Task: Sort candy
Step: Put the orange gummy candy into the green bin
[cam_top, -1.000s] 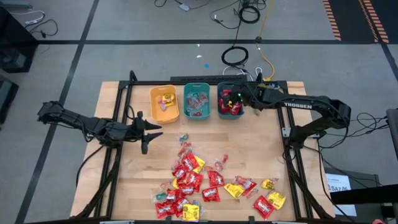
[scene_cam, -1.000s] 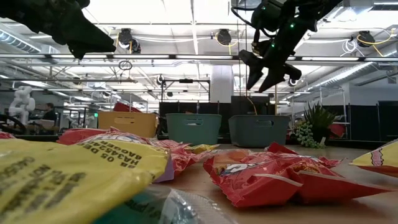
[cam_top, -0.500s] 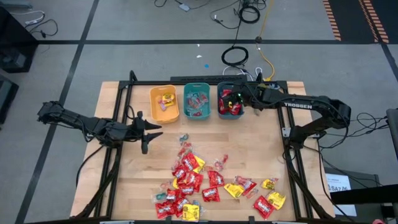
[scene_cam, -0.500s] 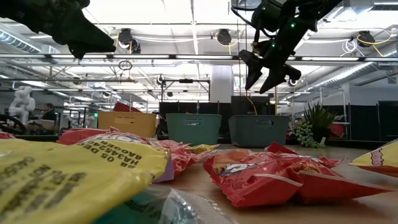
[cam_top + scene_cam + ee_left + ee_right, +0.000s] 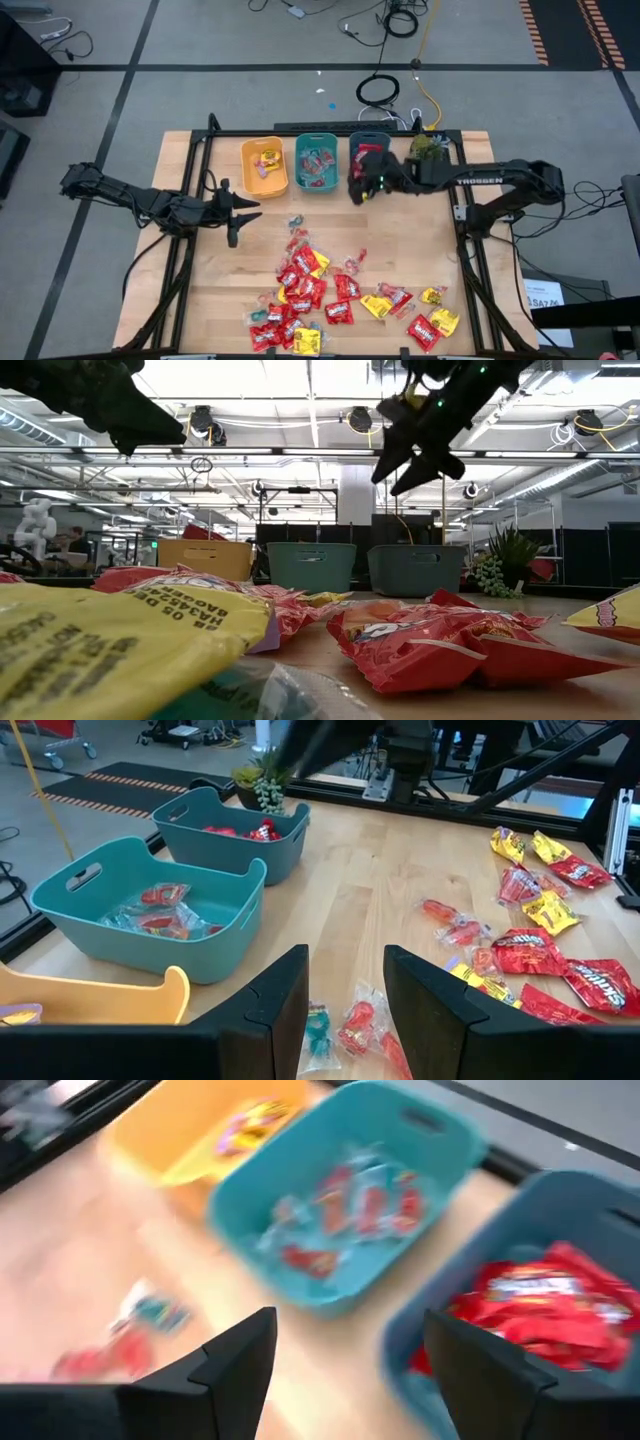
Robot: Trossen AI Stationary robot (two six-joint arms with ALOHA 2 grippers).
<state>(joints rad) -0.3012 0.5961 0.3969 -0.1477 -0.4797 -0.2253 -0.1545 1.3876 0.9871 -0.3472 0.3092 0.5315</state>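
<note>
Loose candy (image 5: pixel 315 292), red and yellow packets with a few small clear-wrapped pieces, lies spread over the table's near half. In the low view it fills the foreground (image 5: pixel 420 645). At the far edge stand a yellow bin (image 5: pixel 264 166), a teal bin (image 5: pixel 317 163) and a darker bin (image 5: pixel 372 142), each with candy inside. My right gripper (image 5: pixel 355 190) (image 5: pixel 350 1370) hangs open and empty in the air over the darker bin's near left corner. My left gripper (image 5: pixel 235 215) (image 5: pixel 345 1010) waits open and empty above the table's left side.
A small green plant (image 5: pixel 428 147) stands at the far right, beside the darker bin. A black frame rail (image 5: pixel 330 130) runs behind the bins. Bare wood (image 5: pixel 420 240) lies between the bins and the candy pile. People and equipment show in the room beyond.
My right gripper has swung from above the darker bin toward the table's near side and slightly left, turning as it went. It now hangs by that bin's near left corner, and the plant behind it has come into view.
</note>
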